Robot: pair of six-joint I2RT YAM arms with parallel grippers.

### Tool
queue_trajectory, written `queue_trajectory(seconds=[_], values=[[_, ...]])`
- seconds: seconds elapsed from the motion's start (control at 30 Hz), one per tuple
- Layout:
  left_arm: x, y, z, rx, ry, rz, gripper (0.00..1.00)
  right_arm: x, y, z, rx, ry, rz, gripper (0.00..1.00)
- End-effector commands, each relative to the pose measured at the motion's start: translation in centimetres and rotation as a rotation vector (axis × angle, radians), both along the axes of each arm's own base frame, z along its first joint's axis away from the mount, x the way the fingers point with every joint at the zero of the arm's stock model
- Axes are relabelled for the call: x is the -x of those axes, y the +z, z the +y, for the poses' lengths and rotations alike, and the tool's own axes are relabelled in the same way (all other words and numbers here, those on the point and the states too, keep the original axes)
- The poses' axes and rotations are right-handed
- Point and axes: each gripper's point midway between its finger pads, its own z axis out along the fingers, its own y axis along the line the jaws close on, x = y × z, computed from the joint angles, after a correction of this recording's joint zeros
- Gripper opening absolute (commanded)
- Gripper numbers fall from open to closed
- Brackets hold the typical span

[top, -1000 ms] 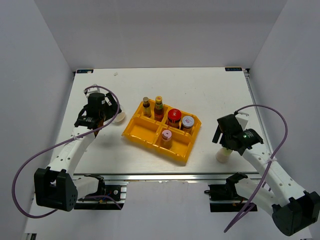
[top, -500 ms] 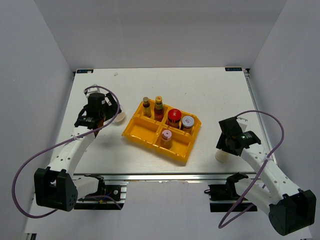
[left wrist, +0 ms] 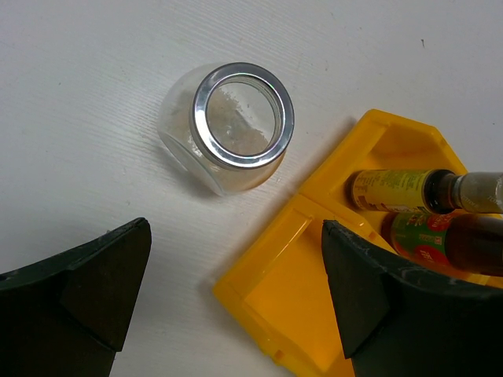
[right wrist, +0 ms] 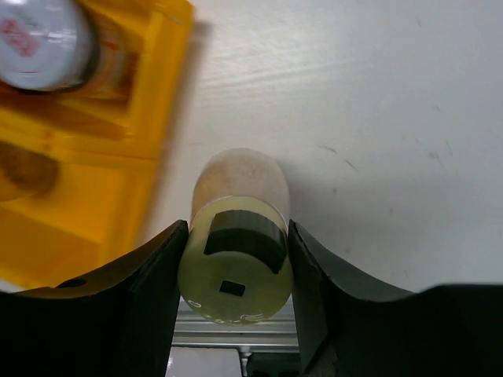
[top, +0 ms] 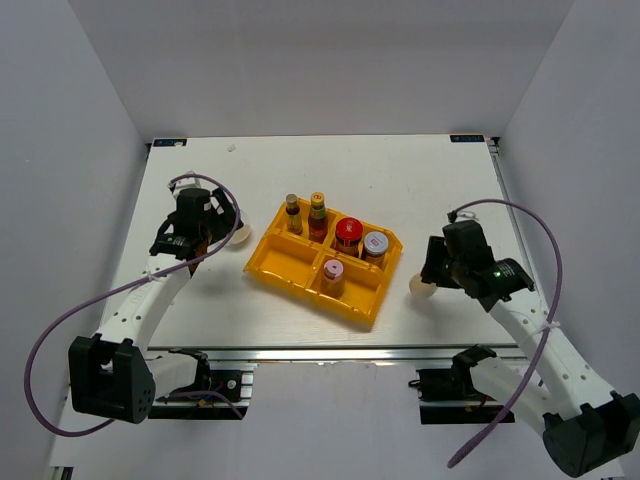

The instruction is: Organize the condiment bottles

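My right gripper (right wrist: 236, 276) is shut on a pale-yellow-capped bottle (right wrist: 240, 184), a finger on each side of its cap, just right of the yellow tray (top: 300, 270). In the top view that bottle (top: 419, 288) hangs below the right gripper (top: 428, 277). The tray holds two slim brown bottles (top: 293, 213) (top: 318, 215), a red-capped jar (top: 348, 233), a silver-lidded jar (top: 375, 243) and a pink-capped one (top: 333, 272). A clear glass jar (left wrist: 228, 133) with white contents sits on the table left of the tray. My left gripper (left wrist: 232, 294) hovers open near it, holding nothing.
The tray's near-left compartment (left wrist: 314, 275) holds nothing and lies to the right of my left fingers. The table's metal front rail (right wrist: 236, 334) shows just below the held bottle. White walls enclose the table on three sides.
My right gripper has shut on the pale-yellow-capped bottle and carried it left, towards the tray's right corner. The left arm has hardly moved.
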Motion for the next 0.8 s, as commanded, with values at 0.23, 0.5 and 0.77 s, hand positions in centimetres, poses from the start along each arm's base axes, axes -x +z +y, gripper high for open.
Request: queue_trajectory(seconds=[0.23,0.5,0.77], values=[[0.0,1.0,0.7,-0.010,0.028,-0.035,0.98,-0.2,6.6,12.6,-0.091,0.574,-0.216,0.14],[-0.1,0.5,0.9,-0.017,0.043,-0.016,0.98,0.5,5.6,16.6,-0.061,0.708,-0.221,0.13],[-0.4,0.4,1.1,-0.023,0.062,-0.003,0.98,-0.7,2.0,18.9,-0.036,0.727,-0.162,0.15]])
